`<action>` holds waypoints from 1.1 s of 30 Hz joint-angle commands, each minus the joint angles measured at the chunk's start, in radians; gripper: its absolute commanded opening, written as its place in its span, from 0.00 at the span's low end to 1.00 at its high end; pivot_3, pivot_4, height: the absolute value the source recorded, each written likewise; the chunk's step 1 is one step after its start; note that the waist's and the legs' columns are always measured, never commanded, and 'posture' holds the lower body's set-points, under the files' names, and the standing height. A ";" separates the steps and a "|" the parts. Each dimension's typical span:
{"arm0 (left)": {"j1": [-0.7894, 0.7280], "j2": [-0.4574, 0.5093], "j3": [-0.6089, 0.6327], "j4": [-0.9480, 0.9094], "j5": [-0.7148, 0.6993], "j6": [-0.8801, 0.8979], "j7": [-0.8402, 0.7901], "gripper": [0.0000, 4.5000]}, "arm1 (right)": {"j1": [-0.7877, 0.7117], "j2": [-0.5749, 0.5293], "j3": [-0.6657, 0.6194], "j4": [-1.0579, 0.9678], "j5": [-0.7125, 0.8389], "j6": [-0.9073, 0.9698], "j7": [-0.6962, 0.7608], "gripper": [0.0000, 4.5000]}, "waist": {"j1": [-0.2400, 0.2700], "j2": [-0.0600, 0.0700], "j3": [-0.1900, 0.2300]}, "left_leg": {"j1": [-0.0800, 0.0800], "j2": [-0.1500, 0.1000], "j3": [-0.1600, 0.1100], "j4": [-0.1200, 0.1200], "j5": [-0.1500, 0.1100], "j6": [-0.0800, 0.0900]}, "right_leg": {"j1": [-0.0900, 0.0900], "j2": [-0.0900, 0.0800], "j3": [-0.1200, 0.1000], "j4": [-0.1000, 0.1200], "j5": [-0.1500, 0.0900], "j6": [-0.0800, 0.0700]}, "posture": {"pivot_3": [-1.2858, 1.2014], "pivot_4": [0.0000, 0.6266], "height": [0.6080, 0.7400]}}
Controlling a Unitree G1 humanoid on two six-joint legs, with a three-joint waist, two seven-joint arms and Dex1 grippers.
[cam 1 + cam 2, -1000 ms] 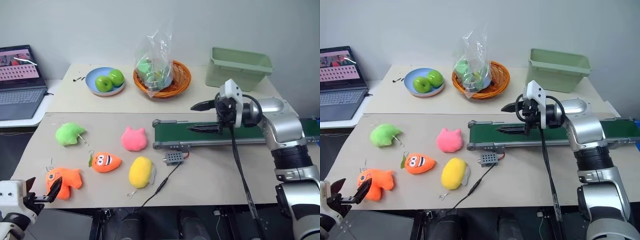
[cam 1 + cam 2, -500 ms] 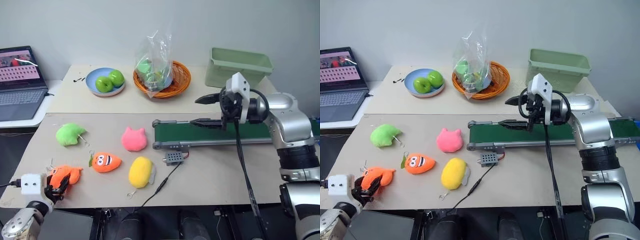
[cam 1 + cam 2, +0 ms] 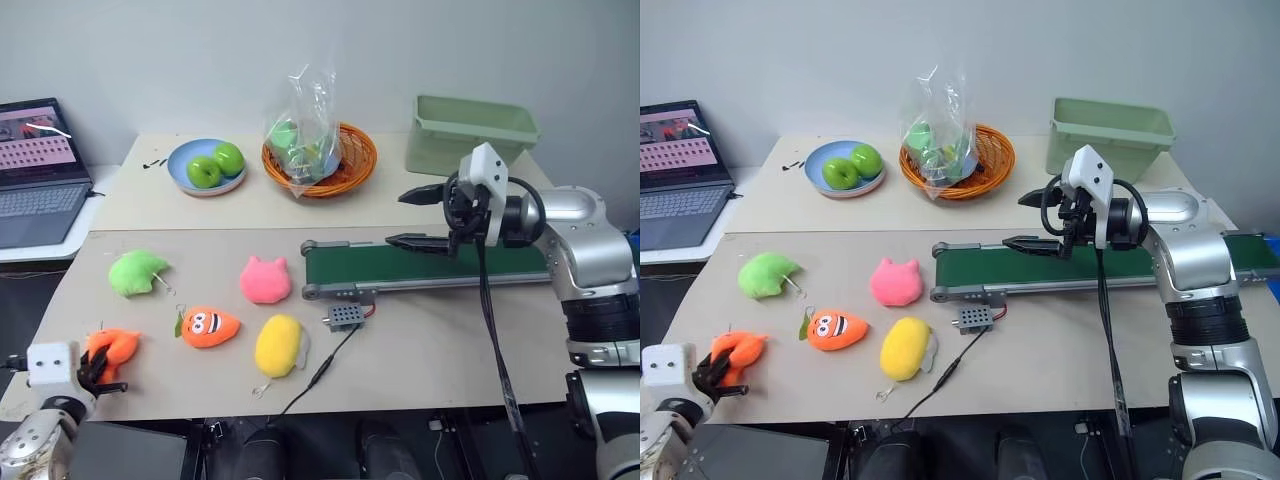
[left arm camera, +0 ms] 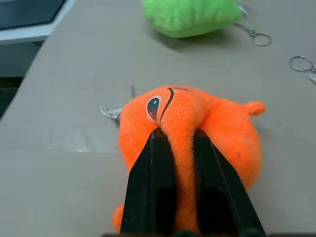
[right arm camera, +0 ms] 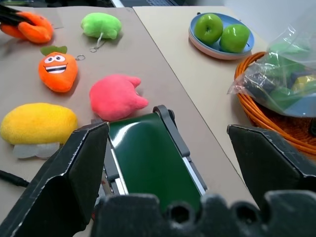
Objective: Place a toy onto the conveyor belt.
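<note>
Across the right half of the brown table runs the conveyor belt, dark green in its grey frame. Above its near end hangs the right gripper, its two black fingers spread wide with nothing between them. At the table's front left corner sits the toy (bright orange, one eye showing in the wrist view), well apart from the belt. The left gripper is clamped on it, a ridge of plush squeezed between the fingers.
</note>
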 commanded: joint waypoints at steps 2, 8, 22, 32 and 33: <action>-0.042 0.087 0.092 -0.173 -0.087 0.064 0.002 0.07 | -0.019 -0.021 -0.028 -0.009 0.009 -0.024 0.025 1.00 | 0.007 -0.001 0.000 | 0.000 0.000 0.000 0.000 0.000 0.000 | 0.000 -0.001 0.000 0.000 0.000 0.000 | 0.52 0.24 1.00; -0.307 0.245 -0.086 -0.351 -0.149 0.271 -0.015 0.07 | -0.002 -0.027 -0.032 -0.029 0.018 -0.018 0.047 1.00 | 0.036 -0.001 0.001 | 0.000 -0.001 -0.002 0.001 0.000 -0.001 | 0.002 -0.001 -0.003 0.000 0.001 0.000 | 0.52 0.24 1.00; -0.835 0.242 -0.627 -0.015 -0.038 0.219 -0.320 0.07 | 0.170 -0.117 -0.134 -0.230 0.139 0.109 0.045 1.00 | 0.015 -0.002 0.002 | -0.002 -0.002 -0.001 -0.001 0.000 0.000 | 0.001 0.000 -0.002 -0.002 0.001 0.001 | 0.52 0.24 1.00; -1.105 0.032 -0.809 0.342 0.118 0.019 -0.443 0.07 | 0.277 -0.149 -0.165 -0.383 0.213 0.209 -0.007 1.00 | 0.017 -0.003 0.002 | -0.006 -0.003 -0.001 0.002 0.000 0.000 | 0.000 0.000 -0.002 -0.002 0.001 0.002 | 0.52 0.24 1.00; -1.120 0.010 -0.828 0.358 0.137 0.002 -0.447 0.07 | 0.278 -0.149 -0.167 -0.388 0.215 0.214 -0.014 1.00 | 0.017 -0.003 0.002 | -0.006 -0.003 -0.002 0.002 0.000 0.000 | 0.000 0.000 -0.002 -0.002 0.001 0.002 | 0.52 0.24 1.00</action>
